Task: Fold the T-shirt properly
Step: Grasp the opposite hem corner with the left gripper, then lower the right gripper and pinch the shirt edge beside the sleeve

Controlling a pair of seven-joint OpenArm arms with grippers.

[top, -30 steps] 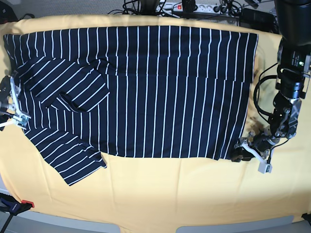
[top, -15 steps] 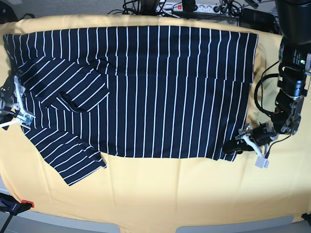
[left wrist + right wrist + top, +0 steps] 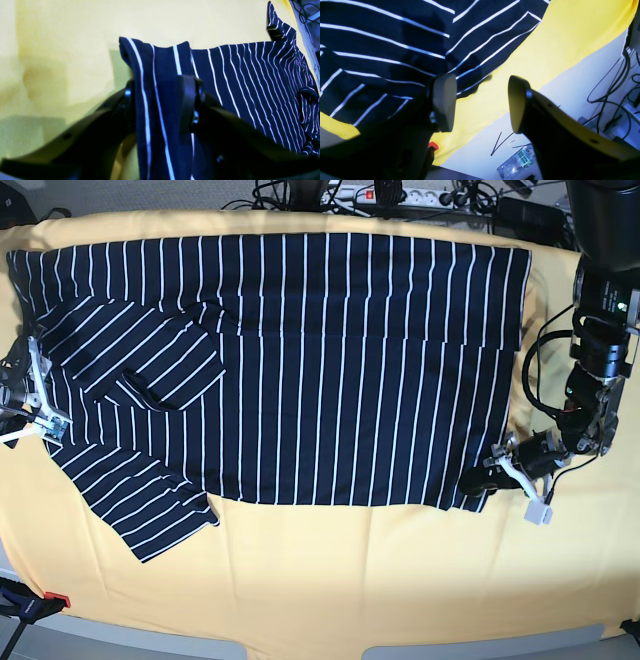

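T-shirt (image 3: 290, 370) lies spread on the yellow cloth (image 3: 330, 580), filling the upper and middle of the base frame. Long axis runs left–right in that view: hem edge at the right, shoulders and sleeves at the left. Stripes run top-to-bottom across the body. One sleeve is folded in over the chest at upper left; the other sticks out toward the lower left.

Step in hand — judged as the pickup before a fold, both arms stationed at opposite ends of the near edge.

Left gripper (image 3: 488, 478), lower right of the base frame, sits at the hem corner. In the left wrist view a bunched ridge of striped fabric stands up between its two fingers (image 3: 188, 100), cloth against both inner faces. The jaws have the corner between them; whether they are pinching it firmly I cannot tell.

Right gripper (image 3: 30, 412), at the left edge of the base frame, rests by the shoulder area. In the right wrist view its pads (image 3: 443, 101) stand clearly apart — one over the shirt edge, the other past it over the yellow cloth, nothing between them.

Next move, as I read it: the left claw needs a firm pinch through both layers before any lift; the right claw needs to drop onto the fabric edge and close. Lifting with only one end held would probably drag the shirt askew.
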